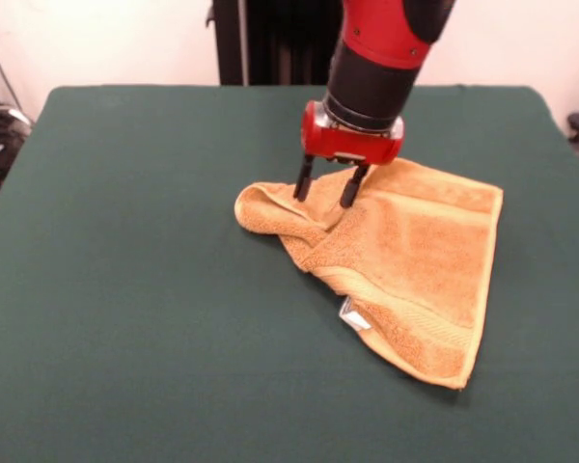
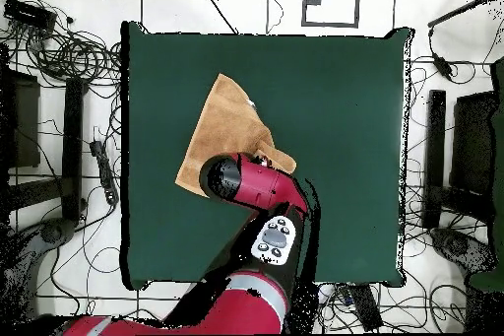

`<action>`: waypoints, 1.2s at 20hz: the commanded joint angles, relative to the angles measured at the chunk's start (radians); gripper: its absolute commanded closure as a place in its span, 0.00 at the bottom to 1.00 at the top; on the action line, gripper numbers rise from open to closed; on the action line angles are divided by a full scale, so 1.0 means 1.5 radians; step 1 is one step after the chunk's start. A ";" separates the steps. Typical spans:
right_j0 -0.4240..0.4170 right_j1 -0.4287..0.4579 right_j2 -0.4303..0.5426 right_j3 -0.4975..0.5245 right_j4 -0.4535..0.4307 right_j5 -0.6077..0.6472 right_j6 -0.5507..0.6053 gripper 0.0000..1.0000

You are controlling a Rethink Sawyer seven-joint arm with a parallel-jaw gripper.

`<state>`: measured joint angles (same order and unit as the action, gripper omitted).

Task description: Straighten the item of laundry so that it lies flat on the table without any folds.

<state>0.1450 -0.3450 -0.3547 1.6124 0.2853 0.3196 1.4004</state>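
The gripper (image 1: 326,192) hangs from the red and black arm (image 1: 376,48) with its two dark fingers (image 1: 303,179) pointing straight down and standing a little apart, nothing between them. Their tips reach the level of the bunched upper edge of the orange-yellow terry hand towel (image 1: 415,260); whether they touch the cloth cannot be told from the front view. In the overhead view the arm's red head covers the gripper and the towel corner under it.

Directly below the fingers the towel is gathered into a rolled, wrinkled fold (image 1: 270,214) that sticks out to the left in the front view. From there the rest of the towel spreads away toward the camera and to the right, mostly flat, with woven border bands (image 1: 405,313) running along its near-left edge. A small white tag (image 1: 353,314) shows at that same edge, below the gripper.

The towel lies on the dark green table (image 1: 125,289), which extends well beyond it on all sides.
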 commanded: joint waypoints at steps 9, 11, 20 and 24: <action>-0.039 -0.012 0.162 -0.005 0.099 0.088 0.191 0.00; -0.030 -0.011 0.156 -0.011 0.109 0.097 0.205 0.00; -0.025 -0.006 0.151 -0.005 0.125 0.085 0.204 0.00; -0.034 0.005 0.161 -0.002 0.121 0.062 0.183 0.00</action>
<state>0.0799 -0.3748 -0.2672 1.6168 0.4016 0.3532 1.4004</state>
